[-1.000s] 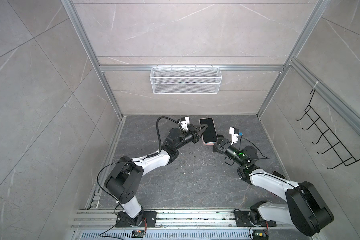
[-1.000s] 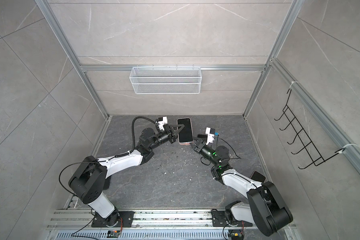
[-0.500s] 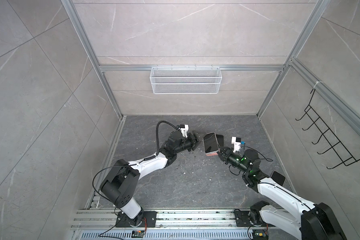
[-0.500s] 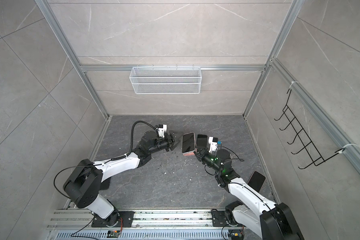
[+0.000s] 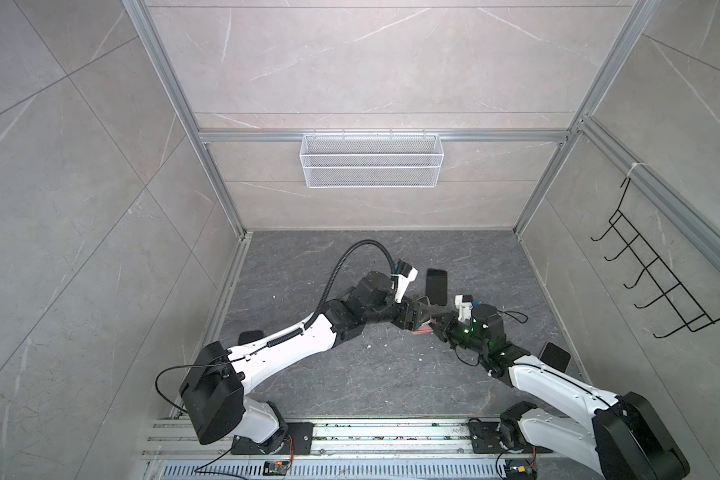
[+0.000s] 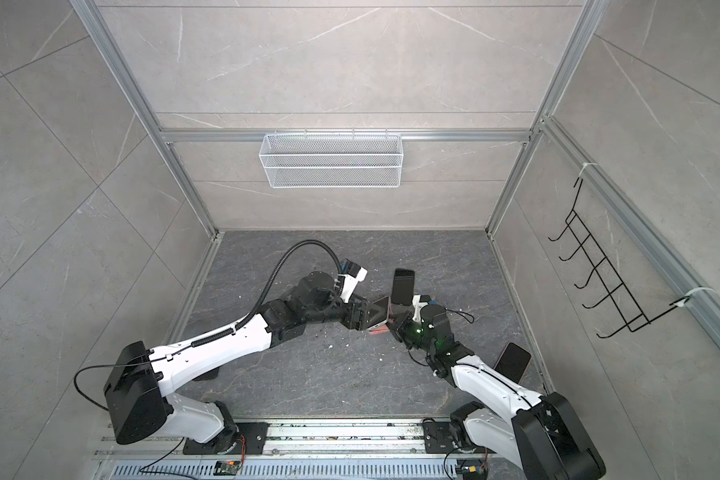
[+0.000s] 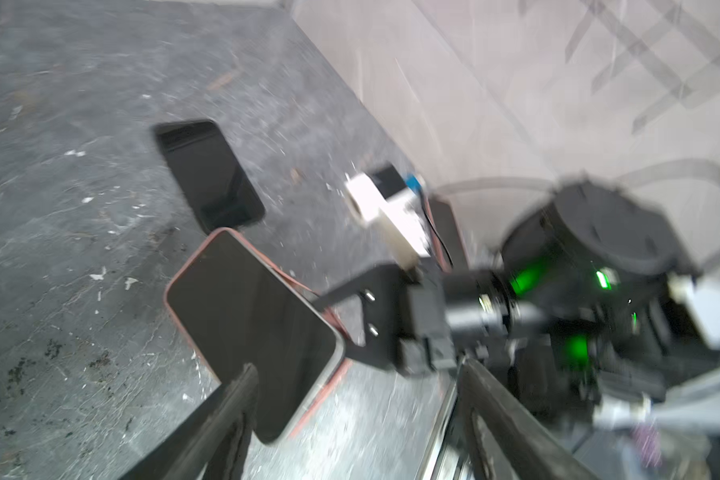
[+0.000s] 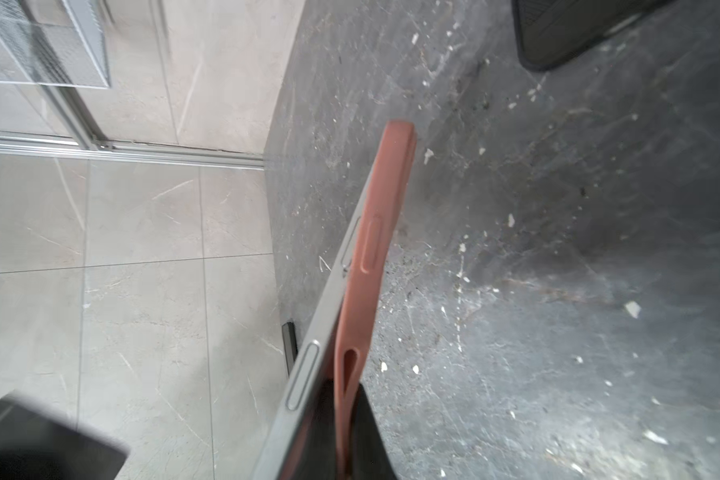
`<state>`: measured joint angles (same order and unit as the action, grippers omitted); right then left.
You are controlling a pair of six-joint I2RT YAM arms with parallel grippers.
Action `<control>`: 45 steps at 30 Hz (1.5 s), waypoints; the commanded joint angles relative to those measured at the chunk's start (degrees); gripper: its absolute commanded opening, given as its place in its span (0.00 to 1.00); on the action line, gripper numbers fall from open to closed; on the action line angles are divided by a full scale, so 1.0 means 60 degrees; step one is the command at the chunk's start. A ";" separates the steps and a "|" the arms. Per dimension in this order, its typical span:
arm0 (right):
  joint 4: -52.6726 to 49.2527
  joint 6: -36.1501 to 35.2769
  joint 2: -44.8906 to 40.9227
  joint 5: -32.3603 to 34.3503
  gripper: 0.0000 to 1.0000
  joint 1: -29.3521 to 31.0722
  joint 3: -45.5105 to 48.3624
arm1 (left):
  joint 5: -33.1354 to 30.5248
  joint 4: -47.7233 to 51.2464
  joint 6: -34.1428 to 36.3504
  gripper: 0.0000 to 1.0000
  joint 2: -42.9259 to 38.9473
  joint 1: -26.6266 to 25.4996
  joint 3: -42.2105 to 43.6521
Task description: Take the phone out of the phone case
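right gripper (image 7: 335, 322) pinches the phone case (image 8: 358, 257) edge, the phone (image 7: 246, 316) pointing lengthwise toward the open left gripper (image 7: 356, 370) just beside it.

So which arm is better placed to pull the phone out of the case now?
Left. The left gripper is open just short of the phone, ready to move in, close and pull; the right gripper is shut on the peeled case edge and should just anchor it.

Both arms meet over the bench (image 5: 350, 386), left gripper (image 5: 427, 318) and right gripper (image 5: 440, 327) nearly nose to nose, with a sliver of pink phone case (image 5: 421, 331) peeking out between them. A black phone (image 5: 436, 286) lies just behind.
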<state>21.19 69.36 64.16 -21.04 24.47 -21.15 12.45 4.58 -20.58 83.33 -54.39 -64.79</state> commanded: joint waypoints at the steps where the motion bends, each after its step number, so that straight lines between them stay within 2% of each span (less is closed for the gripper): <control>1: 0.0545 -0.0205 0.0128 0.0148 0.00 0.0183 -0.0276 | -0.0952 0.1562 0.2174 0.77 0.0254 -0.0225 -0.0557; 4: 0.0570 -0.0206 0.0149 0.0302 0.00 0.0312 -0.0240 | -0.1427 0.1593 0.2395 0.74 0.0527 -0.0240 -0.0553; 14: 0.0750 -0.0150 0.0288 0.0407 0.00 0.0543 -0.0124 | -0.1076 0.1340 0.2603 0.71 0.1274 -0.0341 -0.0509; 21: 0.0877 -0.0054 0.0306 0.0521 0.00 0.0762 -0.0014 | -0.2132 0.1484 0.2773 0.66 0.1768 -0.0531 -0.0706; 27: 0.0947 0.0059 0.0148 0.0794 0.00 0.1110 0.0170 | -0.3202 0.1406 0.3004 0.46 0.2148 -0.0839 -0.0656; 34: 0.1149 0.0163 0.0297 0.1284 0.00 0.1590 0.0374 | -0.4182 0.0580 0.3279 0.05 0.1704 -0.1439 0.0168; 37: 0.1274 0.0156 0.0408 0.1415 0.00 0.1677 0.0417 | -0.4862 0.0094 0.3363 0.00 0.1272 -0.1775 0.0654; 45: 0.0840 0.0012 0.0733 0.1876 0.00 0.1774 0.0296 | -0.6898 -0.0343 0.3926 0.00 -0.0291 -0.2711 0.1479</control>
<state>25.34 69.84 67.42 -11.77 35.14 -19.05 -24.47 7.33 0.05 87.20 -68.29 -55.37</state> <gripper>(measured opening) 0.073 0.084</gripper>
